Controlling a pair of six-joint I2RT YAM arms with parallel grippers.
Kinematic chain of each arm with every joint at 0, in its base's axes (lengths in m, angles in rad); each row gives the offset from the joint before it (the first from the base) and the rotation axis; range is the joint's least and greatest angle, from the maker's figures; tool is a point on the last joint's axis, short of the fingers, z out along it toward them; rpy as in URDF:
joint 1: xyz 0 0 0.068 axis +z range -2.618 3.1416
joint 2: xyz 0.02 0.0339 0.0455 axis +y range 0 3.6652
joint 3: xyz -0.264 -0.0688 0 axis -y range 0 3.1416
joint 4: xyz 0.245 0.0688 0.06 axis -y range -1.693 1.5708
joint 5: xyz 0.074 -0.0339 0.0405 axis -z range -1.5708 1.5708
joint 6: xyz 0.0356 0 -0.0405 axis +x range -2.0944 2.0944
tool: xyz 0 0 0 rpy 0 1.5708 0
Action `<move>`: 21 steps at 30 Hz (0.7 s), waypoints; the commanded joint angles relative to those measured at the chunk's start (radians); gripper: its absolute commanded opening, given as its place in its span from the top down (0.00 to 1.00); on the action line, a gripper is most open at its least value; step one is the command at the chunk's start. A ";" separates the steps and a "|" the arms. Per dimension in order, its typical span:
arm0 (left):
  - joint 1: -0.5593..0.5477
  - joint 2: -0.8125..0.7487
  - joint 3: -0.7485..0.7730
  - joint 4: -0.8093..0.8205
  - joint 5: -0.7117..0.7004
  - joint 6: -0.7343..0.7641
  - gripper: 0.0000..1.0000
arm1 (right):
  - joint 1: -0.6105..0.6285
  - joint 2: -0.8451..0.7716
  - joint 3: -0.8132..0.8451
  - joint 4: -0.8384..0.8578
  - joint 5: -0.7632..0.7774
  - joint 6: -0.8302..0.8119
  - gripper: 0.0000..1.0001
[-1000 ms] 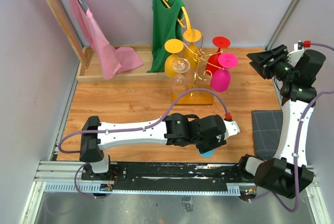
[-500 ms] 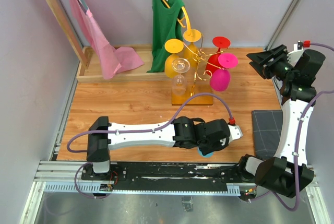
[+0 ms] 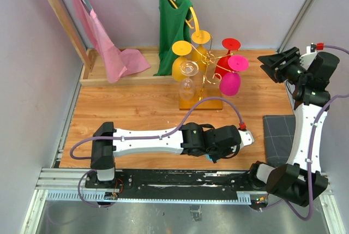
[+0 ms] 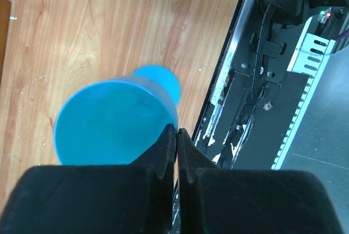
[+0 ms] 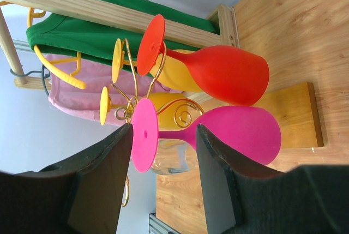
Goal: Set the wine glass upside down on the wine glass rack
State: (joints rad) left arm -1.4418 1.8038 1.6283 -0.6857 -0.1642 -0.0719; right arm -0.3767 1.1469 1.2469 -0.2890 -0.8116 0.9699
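Note:
A blue wine glass (image 4: 112, 122) stands upright on the wooden table near the front rail, its foot (image 4: 163, 78) showing beyond the bowl. My left gripper (image 4: 178, 130) is shut on its rim, one finger inside the bowl and one outside. From above, only a sliver of the blue glass (image 3: 214, 159) shows under the left gripper (image 3: 221, 148). The gold wine glass rack (image 3: 204, 64) stands at the back on its flat base (image 3: 210, 103), carrying yellow, red, pink and clear glasses upside down. My right gripper (image 3: 268, 65) hovers open to the rack's right, facing the pink glass (image 5: 234, 133), apart from it.
A wooden clothes frame (image 3: 109, 75) with a pink cloth (image 3: 112, 54) and a green shirt (image 3: 172, 24) stands behind the rack. A dark grey mat (image 3: 278, 136) lies at the right. The black front rail (image 4: 262, 103) runs just beside the blue glass.
The left arm drew back toward the front rail, then its jaws closed on the blue glass's rim. The right arm has not moved.

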 commanded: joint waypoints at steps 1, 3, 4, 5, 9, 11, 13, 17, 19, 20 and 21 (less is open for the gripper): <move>-0.014 -0.034 0.020 -0.003 -0.069 -0.020 1.00 | -0.018 -0.002 -0.007 0.024 -0.013 0.008 0.49; -0.014 -0.057 0.052 -0.041 -0.097 -0.032 1.00 | -0.018 -0.004 -0.006 0.025 -0.014 0.010 0.49; -0.014 -0.071 0.067 -0.061 -0.107 -0.038 1.00 | -0.018 -0.004 -0.004 0.025 -0.014 0.010 0.49; -0.013 -0.092 0.078 -0.080 -0.115 -0.044 1.00 | -0.018 -0.005 -0.005 0.024 -0.014 0.010 0.49; -0.014 -0.218 0.116 -0.124 -0.117 -0.076 1.00 | -0.018 -0.006 -0.002 0.024 -0.014 0.011 0.49; -0.014 -0.293 0.139 -0.130 -0.109 -0.094 1.00 | -0.018 -0.005 -0.001 0.025 -0.011 0.013 0.49; -0.014 -0.365 0.162 -0.128 -0.110 -0.114 1.00 | -0.018 -0.007 -0.001 0.024 -0.009 0.014 0.49; -0.014 -0.496 0.197 -0.103 -0.078 -0.133 1.00 | -0.018 -0.012 0.000 0.024 -0.002 0.015 0.49; -0.014 -0.572 0.202 -0.068 -0.064 -0.131 1.00 | -0.018 -0.013 0.000 0.025 -0.001 0.016 0.49; -0.014 -0.601 0.202 -0.050 -0.065 -0.128 1.00 | -0.018 -0.014 -0.003 0.025 -0.003 0.017 0.49; -0.014 -0.635 0.194 -0.026 -0.069 -0.123 1.00 | -0.018 -0.015 -0.004 0.028 -0.004 0.020 0.49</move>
State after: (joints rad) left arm -1.4487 1.2575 1.8214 -0.7818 -0.2417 -0.1848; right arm -0.3771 1.1465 1.2461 -0.2890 -0.8112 0.9771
